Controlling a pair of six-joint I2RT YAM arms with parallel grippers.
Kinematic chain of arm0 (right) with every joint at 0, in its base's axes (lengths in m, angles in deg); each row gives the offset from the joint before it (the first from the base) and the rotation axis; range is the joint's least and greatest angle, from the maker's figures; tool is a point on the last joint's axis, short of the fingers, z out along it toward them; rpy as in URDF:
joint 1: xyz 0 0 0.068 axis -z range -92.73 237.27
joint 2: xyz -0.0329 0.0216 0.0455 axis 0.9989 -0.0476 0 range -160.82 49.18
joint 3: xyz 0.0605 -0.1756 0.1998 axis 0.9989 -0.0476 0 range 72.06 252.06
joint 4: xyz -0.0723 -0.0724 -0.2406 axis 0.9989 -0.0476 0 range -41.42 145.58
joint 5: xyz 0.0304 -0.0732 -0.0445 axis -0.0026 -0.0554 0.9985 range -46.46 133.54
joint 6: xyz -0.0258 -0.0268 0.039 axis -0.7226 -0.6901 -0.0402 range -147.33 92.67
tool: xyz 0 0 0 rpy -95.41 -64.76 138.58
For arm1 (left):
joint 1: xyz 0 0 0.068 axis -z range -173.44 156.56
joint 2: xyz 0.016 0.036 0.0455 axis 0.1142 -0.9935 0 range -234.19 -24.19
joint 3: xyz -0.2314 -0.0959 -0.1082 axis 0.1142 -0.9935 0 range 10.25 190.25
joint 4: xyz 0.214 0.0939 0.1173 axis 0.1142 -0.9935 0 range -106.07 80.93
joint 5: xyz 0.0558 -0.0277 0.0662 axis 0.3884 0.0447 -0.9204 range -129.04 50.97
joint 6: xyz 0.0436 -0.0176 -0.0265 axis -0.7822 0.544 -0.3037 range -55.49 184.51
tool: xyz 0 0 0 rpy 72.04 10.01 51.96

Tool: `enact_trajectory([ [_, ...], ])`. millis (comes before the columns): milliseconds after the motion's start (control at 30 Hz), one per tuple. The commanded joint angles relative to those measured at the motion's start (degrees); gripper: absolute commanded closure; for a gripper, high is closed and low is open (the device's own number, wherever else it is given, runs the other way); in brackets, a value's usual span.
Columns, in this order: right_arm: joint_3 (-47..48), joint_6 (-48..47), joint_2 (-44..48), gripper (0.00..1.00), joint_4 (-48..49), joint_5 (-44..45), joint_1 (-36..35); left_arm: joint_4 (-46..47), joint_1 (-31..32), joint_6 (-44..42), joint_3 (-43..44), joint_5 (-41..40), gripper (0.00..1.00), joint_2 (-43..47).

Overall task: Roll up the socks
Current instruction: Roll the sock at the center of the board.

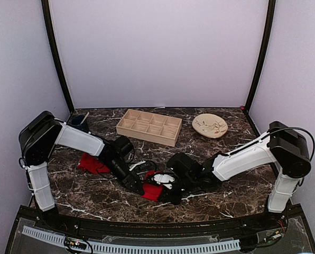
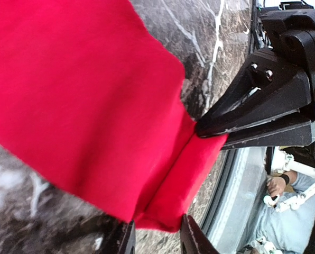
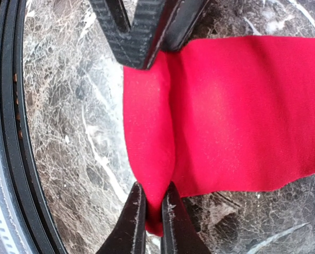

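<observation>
Socks (image 1: 152,191) number two, both bright red. The worked sock (image 3: 242,106) lies flat at the lower centre of the overhead view, between the two grippers. The spare sock (image 1: 92,163) lies crumpled at centre left, partly under the left arm.

There are also one wooden tray (image 1: 148,127), one beige plate (image 1: 210,126) with a dark branch pattern, and one dark cup (image 1: 81,120).

The worked sock sits near the table's black front rim (image 3: 9,132), with its folded end towards that rim. Bare marble table (image 1: 215,201) lies open to its right, and more lies between it and the tray.

The right gripper (image 3: 153,222) is closed tight on the folded end, with red cloth pinched between its tips. The left gripper (image 2: 157,238) straddles the same fold at its other end. Its jaws are partly apart, and I cannot tell whether they press the cloth.

The tray, at upper centre, is split into two rows of compartments that show bare wooden floors. The cup, at upper left, holds a thin stick-like thing too small to name.
</observation>
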Motion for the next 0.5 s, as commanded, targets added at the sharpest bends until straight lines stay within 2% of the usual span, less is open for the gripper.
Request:
enact_trajectory([
  [0,1.1,0.7,-1.0,0.92,-3.6,-1.0,0.7,1.5,-1.7,1.8,-2.7,-8.4,0.66,2.4],
  [467,4.8,0.2,-3.0,0.92,-4.6,-3.2,0.9,8.0,-2.9,6.8,-7.4,-11.0,0.68,10.1],
])
